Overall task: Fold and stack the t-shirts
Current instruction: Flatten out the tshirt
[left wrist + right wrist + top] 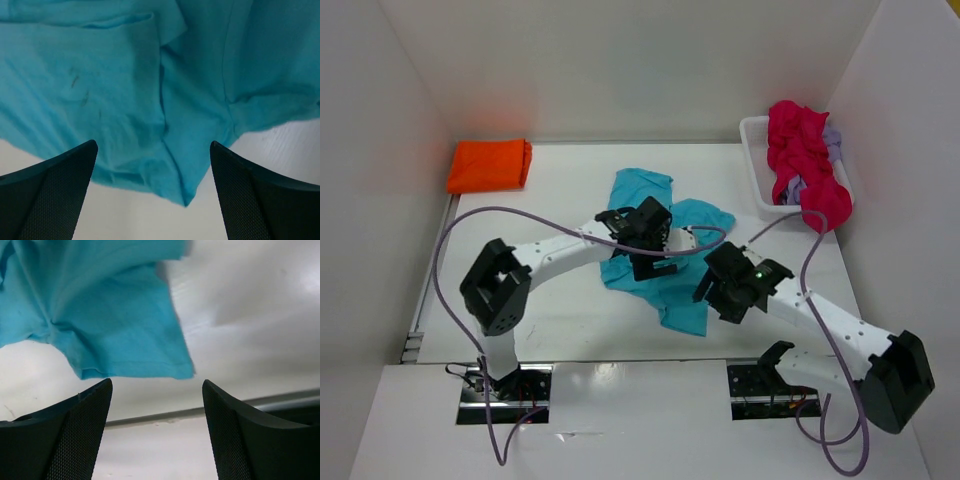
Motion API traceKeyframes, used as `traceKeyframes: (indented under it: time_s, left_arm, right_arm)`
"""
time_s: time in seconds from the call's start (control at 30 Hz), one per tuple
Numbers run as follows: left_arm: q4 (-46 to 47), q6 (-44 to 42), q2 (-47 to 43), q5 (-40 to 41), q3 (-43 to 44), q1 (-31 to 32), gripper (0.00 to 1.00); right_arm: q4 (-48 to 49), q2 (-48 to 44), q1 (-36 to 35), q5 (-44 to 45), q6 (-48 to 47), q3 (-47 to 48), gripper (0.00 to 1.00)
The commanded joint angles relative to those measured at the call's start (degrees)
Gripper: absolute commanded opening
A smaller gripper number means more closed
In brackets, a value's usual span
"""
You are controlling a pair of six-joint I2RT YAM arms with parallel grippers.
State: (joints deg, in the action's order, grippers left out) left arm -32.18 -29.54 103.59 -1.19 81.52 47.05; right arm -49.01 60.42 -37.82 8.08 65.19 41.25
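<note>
The turquoise t-shirt lies crumpled and spread near the middle of the desk. From above, the left arm covers its centre, so its full outline cannot be made out. The left claw hangs right over this shirt with its fingers wide apart and nothing between them. Its wrist view shows only folds and a hem, with a strip of bare desk below. The right claw is beside the shirt's near right part, its fingers also apart and gripping nothing. One loose corner of the cloth shows ahead of it, slightly blurred at the top edge. Whether that corner touches the desk or hangs above it is not clear.

The orange t-shirt rests as a neat folded block at the far left corner of the desk. The magenta-red t-shirt is heaped in the white basket at the far right corner and spills over its near rim. It hides most of the basket. Only bits of the lavender t-shirt peek out, behind it by the right wall and at its near left side inside the basket.
</note>
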Motion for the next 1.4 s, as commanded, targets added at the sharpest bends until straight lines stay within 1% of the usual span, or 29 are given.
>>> traceKeyframes:
  time_s: [0.0, 0.07, 0.2, 0.63, 0.7, 0.73, 0.77, 0.87, 0.9, 0.97, 1.0, 1.03, 1.1, 1.13, 1.17, 1.27, 1.3, 1.37]
  left_arm:
    - [5.11, 2.64, 5.2, 0.22, 4.34, 0.23, 1.0]
    - [7.57, 3.44, 6.97, 0.22, 5.84, 0.24, 1.0]
    - [8.98, 3.96, 12.14, 0.75, 9.36, 0.24, 1.0]
    - [8.37, 4.83, 18.4, 0.66, 13.4, 0.77, 0.88]
    - [8.37, 5.55, 18.92, 0.66, 14.02, 0.77, 0.82]
    - [8.37, 5.55, 18.93, 1.36, 14.63, 0.77, 0.78]
    - [8.37, 5.55, 19.54, 1.98, 14.64, 0.77, 0.69]
    - [8.89, 5.02, 19.54, 4.53, 15.25, 0.77, 0.55]
    - [8.89, 5.02, 19.54, 4.53, 15.25, 0.77, 0.44]
    - [8.89, 5.02, 19.02, 5.23, 14.64, 0.77, 0.35]
    - [8.89, 5.02, 19.02, 5.23, 13.85, 0.77, 0.31]
    - [8.89, 5.02, 18.41, 4.63, 13.85, 0.77, 0.31]
    - [9.42, 5.02, 17.87, 4.62, 12.62, 0.77, 0.31]
    - [9.42, 5.02, 17.87, 4.62, 12.62, 0.77, 0.3]
    - [9.42, 5.02, 17.87, 4.62, 12.62, 0.77, 0.22]
    - [9.42, 5.02, 17.87, 4.62, 11.57, 0.77, 0.07]
    - [9.42, 5.02, 17.87, 4.62, 11.56, 0.77, 0.0]
    - [9.42, 5.02, 17.87, 5.15, 11.56, 0.77, 0.0]
  right_arm:
    - [-3.28, -8.55, 0.29, 2.55, 10.65, -1.53, 0.78]
    - [-4.68, -13.72, 0.82, 3.44, 13.82, -2.06, 0.78]
    - [-4.69, -17.79, 0.82, 3.44, 16.28, -4.33, 0.75]
    - [-4.16, -19.11, 0.82, 2.29, 16.29, -4.87, 0.74]
    - [-4.16, -19.11, 0.3, 1.69, 15.76, -5.4, 0.73]
    - [-3.46, -17.72, 0.29, 1.68, 15.24, -5.4, 0.73]
    - [-3.46, -17.1, 0.29, 1.07, 15.23, -5.92, 0.73]
    - [-2.93, -14.03, 0.29, 1.06, 14.09, -5.92, 0.73]
    - [-2.93, -13.32, -0.49, 1.06, 14.09, -5.92, 0.73]
    - [-1.8, -11.22, -1.11, 0.54, 13.48, -6.45, 0.73]
    - [-1.26, -10.33, -1.11, 0.54, 13.47, -6.45, 0.73]
    - [-0.74, -9.37, -1.11, -0.25, 12.6, -7.15, 0.73]
    - [1.37, -5.59, -1.11, -1.13, 11.72, -7.94, 0.77]
    - [2.07, -4.19, -1.11, -1.83, 10.85, -8.47, 0.77]
    - [2.86, -1.39, -1.72, -2.44, 10.05, -8.99, 0.78]
    - [5.85, 2.76, -2.25, -3.07, 8.56, -9.53, 0.78]
    - [7.08, 5.47, -2.25, -3.07, 8.55, -9.53, 0.78]
    - [8.4, 8.12, -2.78, -3.59, 6.37, -9.53, 0.78]
